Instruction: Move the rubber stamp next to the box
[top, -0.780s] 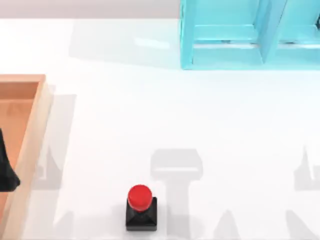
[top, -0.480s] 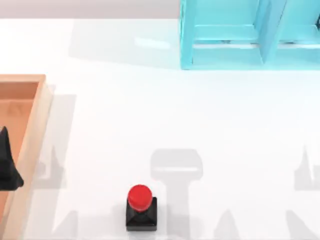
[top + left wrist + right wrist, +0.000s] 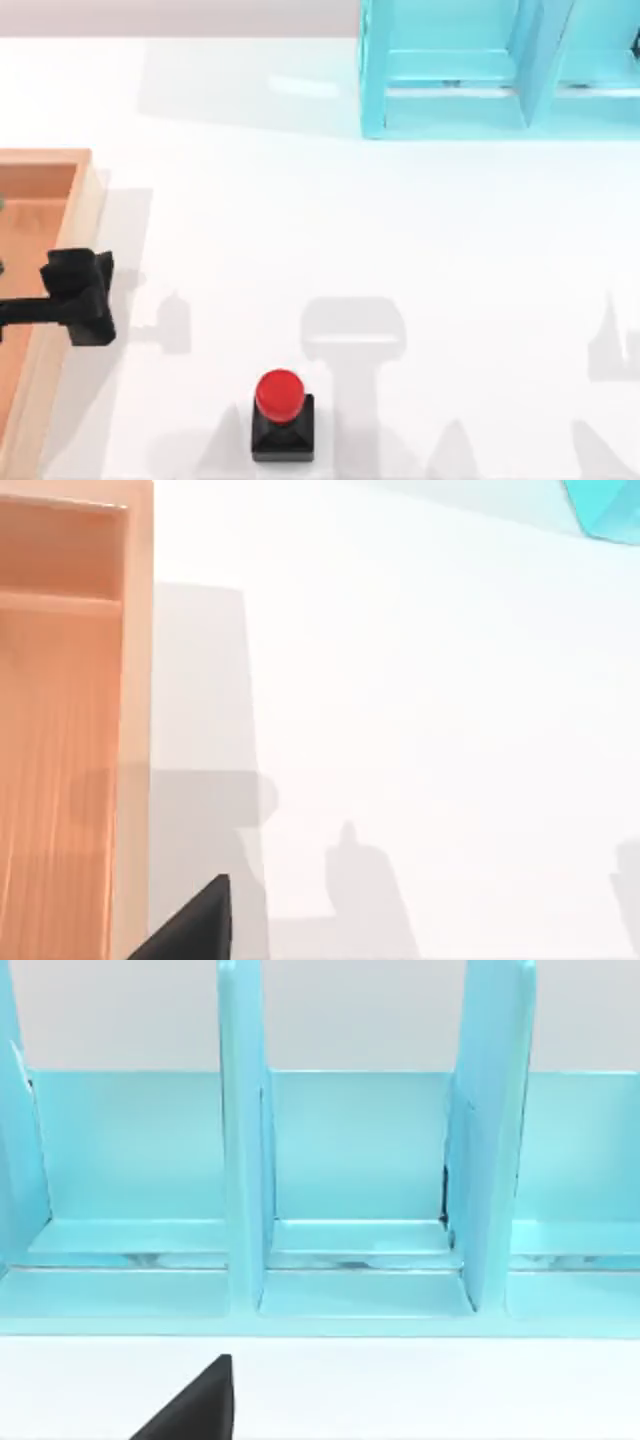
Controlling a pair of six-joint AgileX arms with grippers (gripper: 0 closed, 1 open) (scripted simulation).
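Observation:
The rubber stamp (image 3: 282, 415), a black square base with a round red knob, stands upright near the front edge of the table, a little left of centre. The box (image 3: 72, 225), with tan walls and an orange-brown floor, lies at the far left. My left gripper (image 3: 80, 295) hangs over the box's right wall, well to the left of the stamp and apart from it. In the left wrist view a black part of that gripper (image 3: 195, 930) sits over the box wall (image 3: 135, 680), with bare table beside it. A black part of my right gripper (image 3: 195, 1410) faces the cyan shelf.
A cyan shelf-like structure (image 3: 500, 70) with upright dividers (image 3: 240, 1140) stands at the back right. White table lies between the box, the stamp and the shelf.
My left arm has swung to the right, from the picture's left edge over the box floor to above the box's right wall. The stamp has not moved.

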